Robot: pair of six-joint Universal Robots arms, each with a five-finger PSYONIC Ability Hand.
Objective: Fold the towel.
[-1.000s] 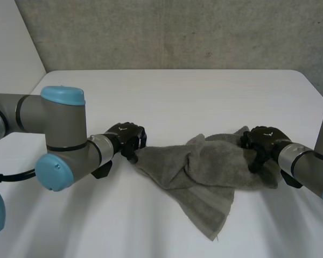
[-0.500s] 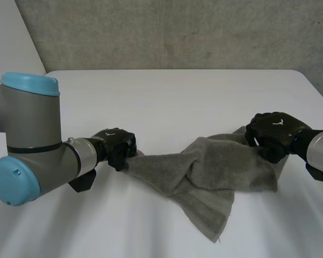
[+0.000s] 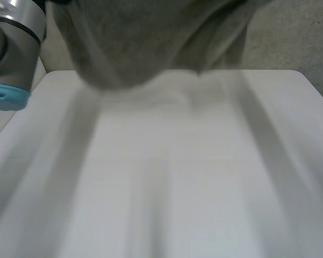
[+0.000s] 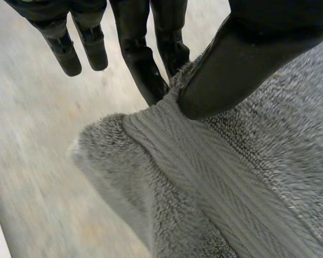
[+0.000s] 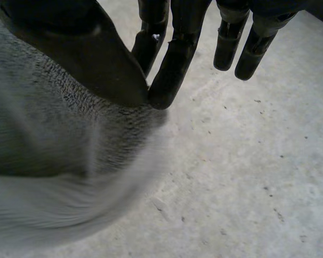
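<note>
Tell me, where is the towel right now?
In the head view the towel hangs in the air above the far side of the white table, pinched by the left robot hand and the right robot hand.

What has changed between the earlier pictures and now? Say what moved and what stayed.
The towel was lifted off the table and now hangs high, near the head camera. Unchanged: the left hand and right hand each still pinch the towel.

The right hand (image 5: 81, 48) pinches an edge of the grey towel (image 5: 48, 140) between its thumb and the straight fingers (image 5: 175, 59) nearest it. The other fingers stand clear of the cloth, before a grey speckled surface (image 5: 247, 177).
</note>
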